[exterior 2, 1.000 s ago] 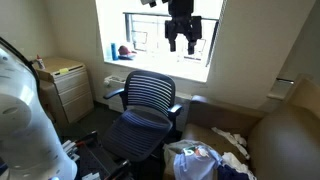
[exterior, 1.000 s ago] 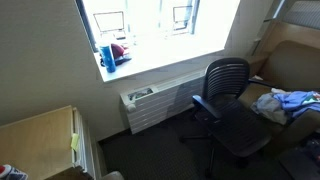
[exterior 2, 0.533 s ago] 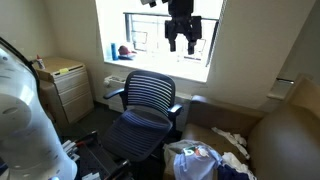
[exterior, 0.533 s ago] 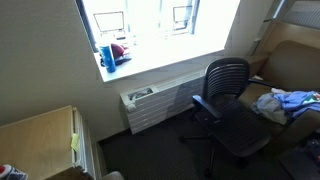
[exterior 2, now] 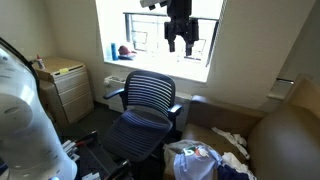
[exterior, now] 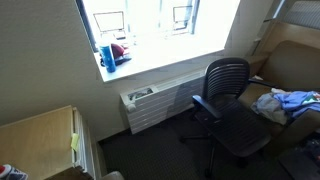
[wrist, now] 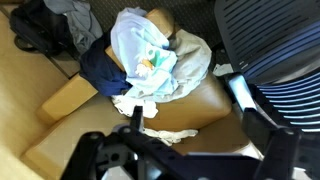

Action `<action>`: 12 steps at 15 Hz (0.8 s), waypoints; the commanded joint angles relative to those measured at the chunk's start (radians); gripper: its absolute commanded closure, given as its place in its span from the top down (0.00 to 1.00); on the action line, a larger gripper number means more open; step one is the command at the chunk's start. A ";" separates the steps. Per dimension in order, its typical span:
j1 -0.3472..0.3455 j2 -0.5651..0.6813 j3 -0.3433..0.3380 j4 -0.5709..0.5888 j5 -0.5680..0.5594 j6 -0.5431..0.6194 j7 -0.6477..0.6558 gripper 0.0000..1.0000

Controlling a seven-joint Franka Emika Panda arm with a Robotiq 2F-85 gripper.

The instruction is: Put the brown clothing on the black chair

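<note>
The black chair (exterior: 238,112) stands by the window with its seat bare; it also shows in an exterior view (exterior 2: 145,102) and at the right edge of the wrist view (wrist: 275,45). The brown clothing (wrist: 195,62) is a dull grey-olive garment in a pile on a tan couch (wrist: 190,105), beside the chair; in an exterior view (exterior: 266,103) it lies next to a blue garment. My gripper (exterior 2: 179,38) hangs high in front of the window, above the chair and pile. In the wrist view (wrist: 198,140) its fingers are spread and hold nothing.
A pale blue garment (wrist: 140,40), a dark navy one (wrist: 98,70) and white cloths (wrist: 128,100) share the pile. A wooden cabinet (exterior 2: 65,85) stands by the wall. A radiator (exterior: 150,105) sits under the sill, which holds small objects (exterior: 112,55).
My gripper has shifted very slightly to the left, still high in front of the window. Nothing else has moved.
</note>
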 commanded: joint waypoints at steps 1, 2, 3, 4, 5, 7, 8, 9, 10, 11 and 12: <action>0.016 0.053 0.005 -0.044 0.066 0.176 0.063 1.00; 0.016 0.066 0.009 -0.059 0.074 0.226 0.079 1.00; 0.016 0.078 0.012 -0.068 0.074 0.264 0.087 1.00; 0.011 0.053 0.011 -0.045 0.060 0.194 0.064 1.00; 0.012 0.067 0.014 -0.048 0.061 0.207 0.069 1.00; 0.011 0.067 0.014 -0.047 0.060 0.208 0.069 1.00; 0.011 0.062 0.014 -0.047 0.060 0.207 0.069 1.00; 0.011 0.058 0.014 -0.047 0.061 0.207 0.069 1.00; 0.004 0.067 0.020 -0.059 0.041 0.232 0.091 1.00; -0.003 0.077 0.025 -0.073 0.026 0.257 0.118 1.00; -0.006 0.096 0.026 -0.092 0.023 0.271 0.147 1.00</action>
